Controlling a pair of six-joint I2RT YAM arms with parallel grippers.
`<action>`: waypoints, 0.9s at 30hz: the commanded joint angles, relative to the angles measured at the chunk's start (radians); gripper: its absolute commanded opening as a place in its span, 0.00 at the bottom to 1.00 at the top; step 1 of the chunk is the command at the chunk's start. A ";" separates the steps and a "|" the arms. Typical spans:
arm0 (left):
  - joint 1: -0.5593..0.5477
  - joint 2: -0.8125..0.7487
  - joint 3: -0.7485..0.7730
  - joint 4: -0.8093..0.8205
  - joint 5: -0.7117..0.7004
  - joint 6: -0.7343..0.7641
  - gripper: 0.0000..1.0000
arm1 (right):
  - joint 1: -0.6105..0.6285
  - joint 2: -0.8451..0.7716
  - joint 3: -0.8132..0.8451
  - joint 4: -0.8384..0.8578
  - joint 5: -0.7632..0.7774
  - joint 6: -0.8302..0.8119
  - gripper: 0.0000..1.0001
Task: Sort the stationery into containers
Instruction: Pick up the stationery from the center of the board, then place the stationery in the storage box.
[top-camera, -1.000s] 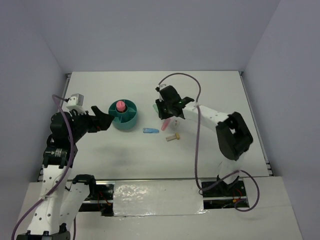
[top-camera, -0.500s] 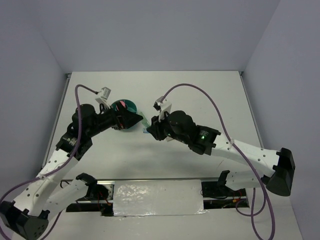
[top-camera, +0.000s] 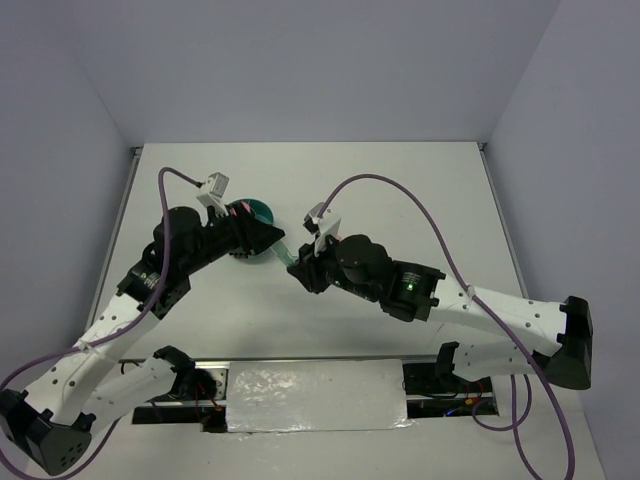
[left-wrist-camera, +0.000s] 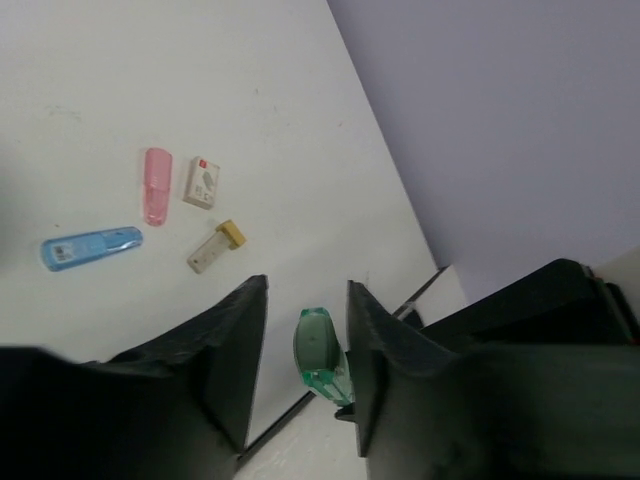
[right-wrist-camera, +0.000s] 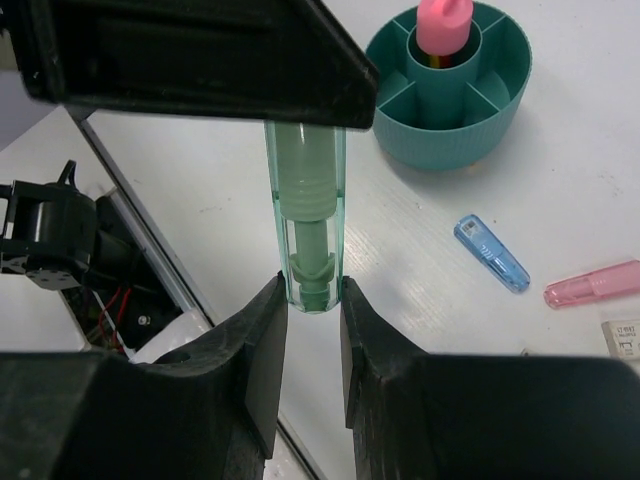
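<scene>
green piece (right-wrist-camera: 305, 215): I am holding it in the air above the tabletop (top-camera: 420, 200), around the middle, with its length running from one hand to the other.
right hand (right-wrist-camera: 308, 295): I am pinching one end of the green piece between both fingers.
left hand (left-wrist-camera: 305, 300): it is standing half open with a finger on either side of the other end; I cannot tell whether the pads are pressing yet.
step: I am judging this a hand-over from right to left, since the teal organiser (right-wrist-camera: 450, 140) is sitting left of the tabletop's middle.
next move: the left hand needs to be gripping firmly before the right is letting go. Then comes a carry to a ring compartment, as the central cup is holding the pink glue stick (right-wrist-camera: 444, 18).
waiting: the blue piece (right-wrist-camera: 490, 253), pink piece (right-wrist-camera: 595, 283), beige piece (left-wrist-camera: 215, 247) and white block (left-wrist-camera: 203, 182) are lying near the tabletop's middle, apart from one another.
room: the two hands are crowding each other near the organiser. The far and right edges are lying well apart. A slip here is risking a fall onto the tabletop.
</scene>
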 joint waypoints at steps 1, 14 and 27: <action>-0.006 -0.009 0.052 0.037 -0.014 0.015 0.46 | 0.013 0.001 0.034 0.048 0.020 -0.005 0.11; -0.006 -0.052 0.022 -0.019 -0.136 0.051 0.00 | 0.008 -0.002 0.034 0.054 0.077 0.033 0.90; 0.005 0.043 0.039 -0.196 -1.172 -0.099 0.00 | 0.001 -0.193 -0.116 -0.122 0.297 0.170 1.00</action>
